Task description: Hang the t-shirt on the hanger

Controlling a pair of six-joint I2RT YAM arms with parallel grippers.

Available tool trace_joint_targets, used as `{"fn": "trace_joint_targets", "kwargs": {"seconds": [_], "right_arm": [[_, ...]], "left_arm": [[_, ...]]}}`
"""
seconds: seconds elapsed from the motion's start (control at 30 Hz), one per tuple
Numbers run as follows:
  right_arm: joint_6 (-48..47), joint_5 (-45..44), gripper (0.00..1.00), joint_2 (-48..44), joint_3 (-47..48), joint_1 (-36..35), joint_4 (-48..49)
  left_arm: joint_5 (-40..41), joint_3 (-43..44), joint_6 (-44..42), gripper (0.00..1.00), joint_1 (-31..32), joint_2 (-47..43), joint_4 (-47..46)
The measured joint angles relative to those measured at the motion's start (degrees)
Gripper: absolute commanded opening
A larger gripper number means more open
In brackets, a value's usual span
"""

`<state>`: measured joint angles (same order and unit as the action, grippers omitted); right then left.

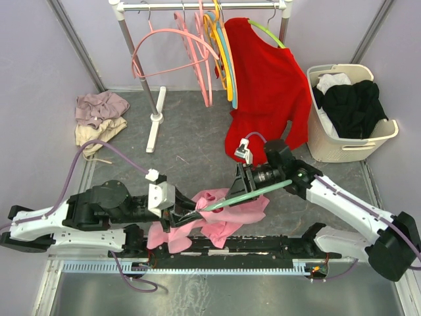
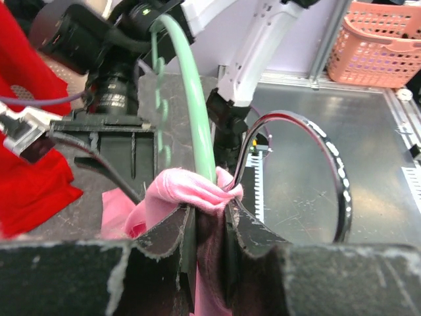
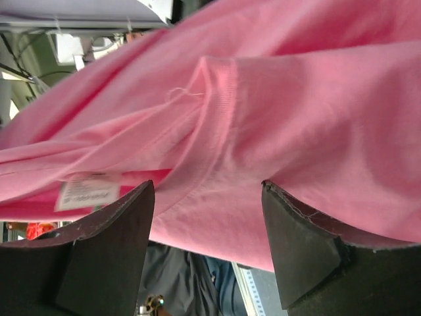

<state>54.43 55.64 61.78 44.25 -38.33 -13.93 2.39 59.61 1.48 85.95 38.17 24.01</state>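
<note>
Top view: fixed, high behind the near edge of the table (image 1: 197,131), looking down across it to the rack (image 1: 184,6) at the far edge. Left wrist view: low, very close, facing the right arm (image 2: 253,52) past t-shirt (image 2: 191,187) and hanger (image 2: 197,118). Right wrist view: almost against the t-shirt, which fills it. All three share the t-shirt.
</note>
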Motion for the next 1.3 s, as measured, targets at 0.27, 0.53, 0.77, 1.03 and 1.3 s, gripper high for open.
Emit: {"fn": "trace_joint_targets", "kwargs": {"seconds": [0.27,0.53,0.77,1.03,1.3], "right_arm": [[-6.71,-4.07,0.74,4.13,5.03,-6.99,-7.26],[-9.79,-8.28,0.4,6.4,7.91,-7.43,-10.16],[-8.57,-10.56,0.01,6.58,7.69,-7.67,-9.03],[-7.45,-15.74,0.01,-2.21,3.21,-9.14,-11.02],[-1.53,-17.35,0.01,-16.35,-3.82,-9.14,-8.96]], "left_arm": [[-2.21,2.62,0.59,0.03,0.44,-1.64,1.86],[-3.39,3.02,0.61,0.03,0.44,-1.99,2.05],[-4.04,3.02,0.59,0.03,0.44,-2.1,2.49],[-3.37,2.93,0.61,0.03,0.39,-1.05,1.44],[-2.99,2.75,0.61,0.03,0.39,0.09,1.25]]}}
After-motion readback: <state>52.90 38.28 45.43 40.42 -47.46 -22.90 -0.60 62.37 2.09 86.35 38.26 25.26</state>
